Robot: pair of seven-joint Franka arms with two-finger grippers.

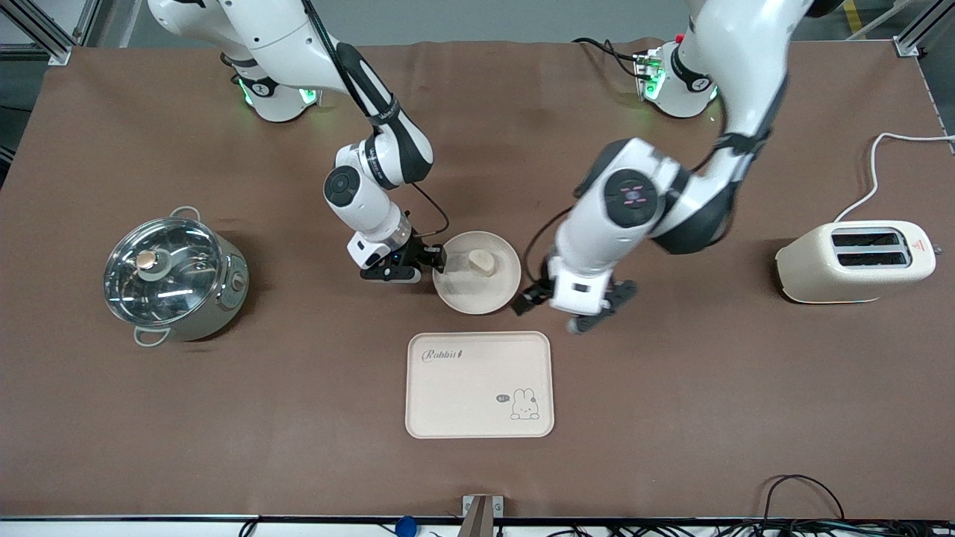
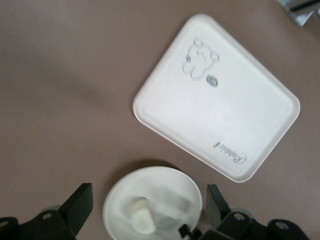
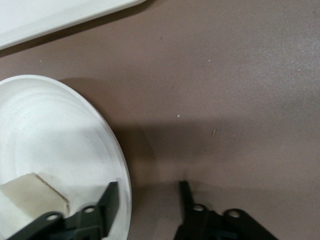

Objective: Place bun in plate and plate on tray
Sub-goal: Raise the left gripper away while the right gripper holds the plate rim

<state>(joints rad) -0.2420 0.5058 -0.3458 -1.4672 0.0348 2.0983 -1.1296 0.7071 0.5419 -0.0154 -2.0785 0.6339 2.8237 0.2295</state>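
The round cream plate [image 1: 485, 294] lies at the table's middle with the bun [image 1: 482, 261] on it. The Rabbit tray [image 1: 477, 403] lies nearer the front camera than the plate, apart from it. My right gripper [image 1: 440, 267] is open at the plate's rim, on the side toward the right arm's end. In the right wrist view [image 3: 148, 187] one finger is over the plate [image 3: 50, 130] near the bun [image 3: 30, 195], the other over bare table. My left gripper [image 1: 559, 309] is open and empty above the table beside the plate, toward the left arm's end. The left wrist view shows the plate [image 2: 165, 187], the bun [image 2: 140, 220] and the tray [image 2: 225, 105].
A steel pot with a glass lid [image 1: 168, 276] stands toward the right arm's end. A cream toaster [image 1: 854, 261] with a white cable stands toward the left arm's end. A corner of the tray [image 3: 50, 15] shows in the right wrist view.
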